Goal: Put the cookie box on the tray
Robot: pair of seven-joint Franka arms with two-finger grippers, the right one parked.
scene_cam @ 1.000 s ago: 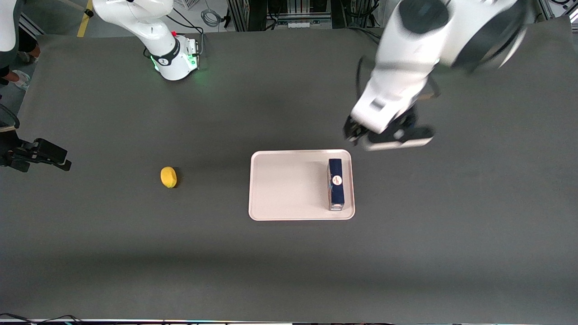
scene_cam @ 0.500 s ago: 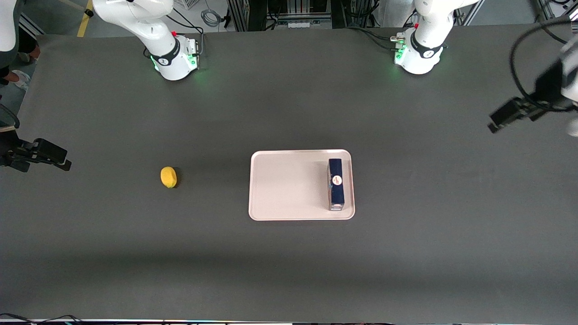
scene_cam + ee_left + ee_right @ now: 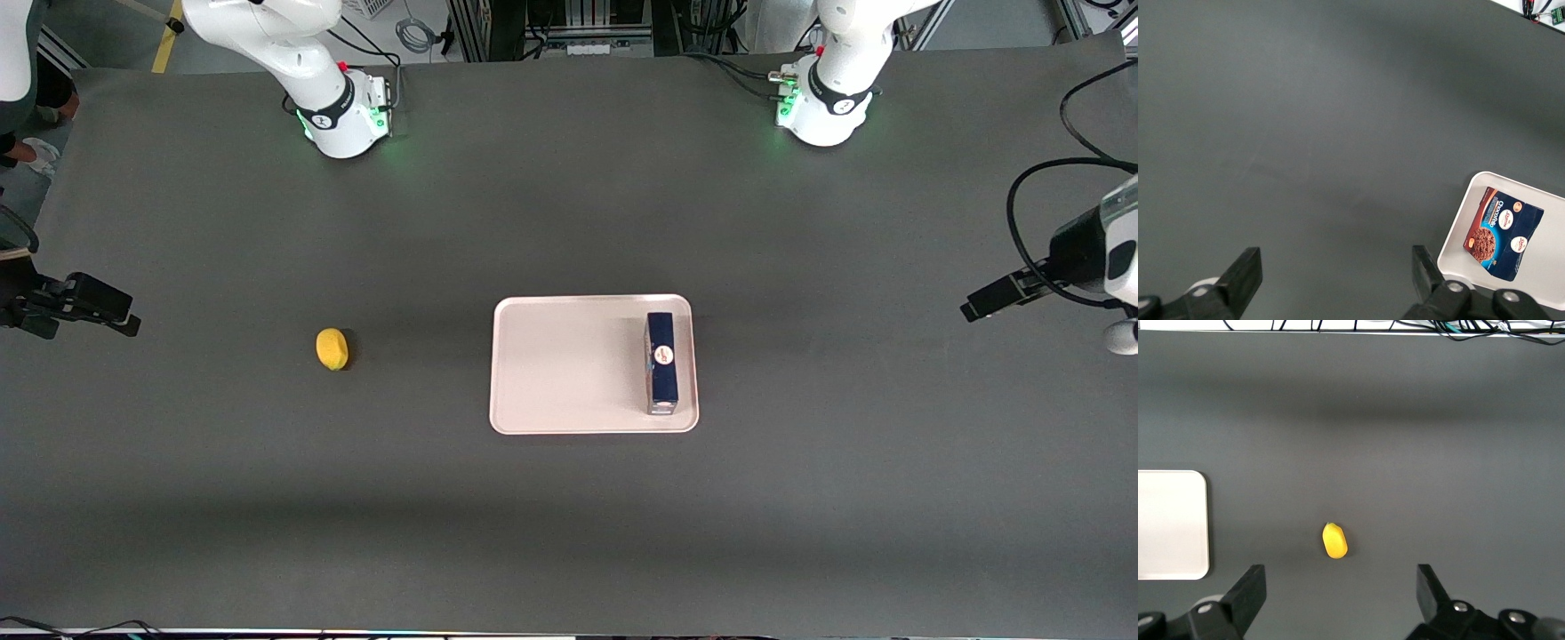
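The cookie box (image 3: pixel 661 363), dark blue with a white-red oval logo, stands on a narrow side on the tray (image 3: pixel 569 364), close to the rim that faces the working arm's end of the table. The left wrist view shows the cookie box (image 3: pixel 1503 233) with its chocolate cookie picture, resting on the pale tray (image 3: pixel 1545 280). My gripper (image 3: pixel 978 307) hangs far from the tray, at the working arm's end of the table. Its fingers (image 3: pixel 1245 270) are spread wide, so the gripper (image 3: pixel 1336 267) is open with only dark table between them.
A small yellow rounded lump (image 3: pixel 332 348) lies on the dark mat toward the parked arm's end, level with the tray. The two arm bases (image 3: pixel 822 107) stand at the table edge farthest from the front camera. A black cable (image 3: pixel 1040 187) loops beside my wrist.
My left arm has swung from just beside the tray out to the working arm's end of the table. The cookie box and tray have not moved.
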